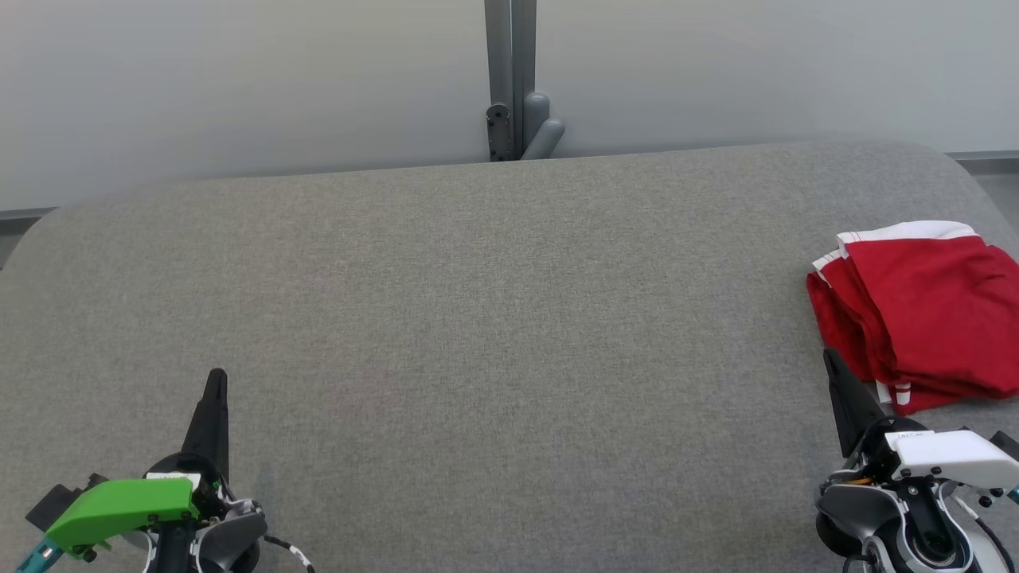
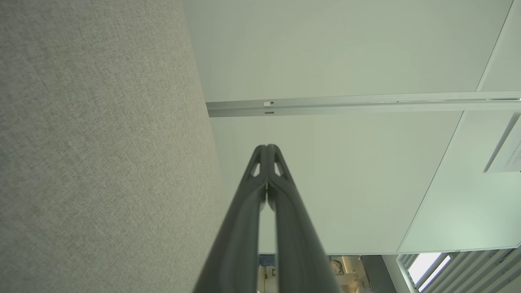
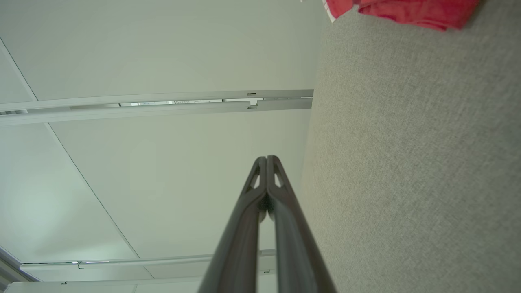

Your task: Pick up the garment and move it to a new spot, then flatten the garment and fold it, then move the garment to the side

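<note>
The garment (image 1: 923,310) is red with white trim and lies folded in a compact stack at the right edge of the grey table (image 1: 478,318). A strip of the garment (image 3: 403,10) also peeks in at the top of the right wrist view. My right gripper (image 1: 829,358) hovers just in front of the stack's near left corner, its fingertips pressed together with nothing between them. My left gripper (image 1: 216,376) sits at the lower left, far from the cloth, likewise shut and empty. Both wrist views show the fingers closed: left gripper (image 2: 267,146), right gripper (image 3: 267,158).
A pale wall (image 1: 239,79) runs behind the table's far edge, with a grey metal post and bracket (image 1: 513,103) at its middle. The table's corners are rounded.
</note>
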